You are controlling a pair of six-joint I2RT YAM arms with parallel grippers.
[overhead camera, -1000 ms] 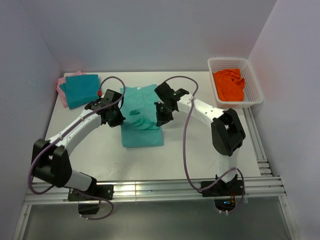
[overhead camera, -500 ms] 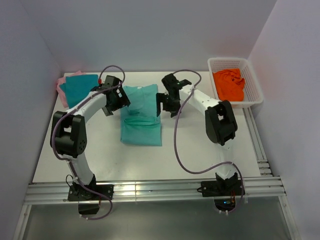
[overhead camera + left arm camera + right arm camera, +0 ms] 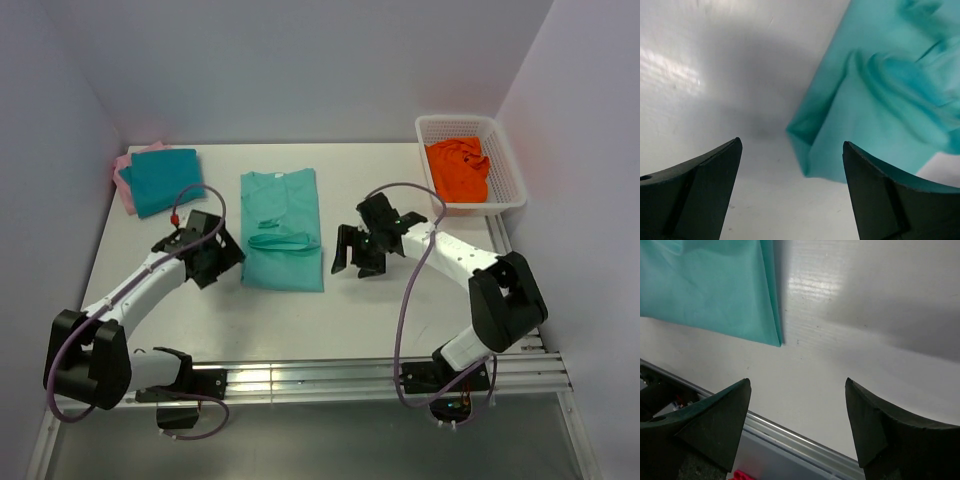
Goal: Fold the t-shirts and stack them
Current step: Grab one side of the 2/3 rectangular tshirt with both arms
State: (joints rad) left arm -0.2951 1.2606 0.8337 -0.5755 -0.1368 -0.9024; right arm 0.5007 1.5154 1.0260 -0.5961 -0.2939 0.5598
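Both my tools spread, empty: left gripper (image 3: 790, 190) at the mint t-shirt's (image 3: 282, 228) 8 o'clock, right gripper (image 3: 797, 425) at its 4. Mint t-shirt folded mid-table. Teal t-shirt (image 3: 163, 180) on pink t-shirt (image 3: 122, 167), 10 o'clock corner.

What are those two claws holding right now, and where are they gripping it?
Nothing. The left gripper and the right gripper are both open and empty, one on each side of the mint-green t-shirt.

Left claw (image 3: 226, 262) and right claw (image 3: 352, 260), jaws spread wide, empty
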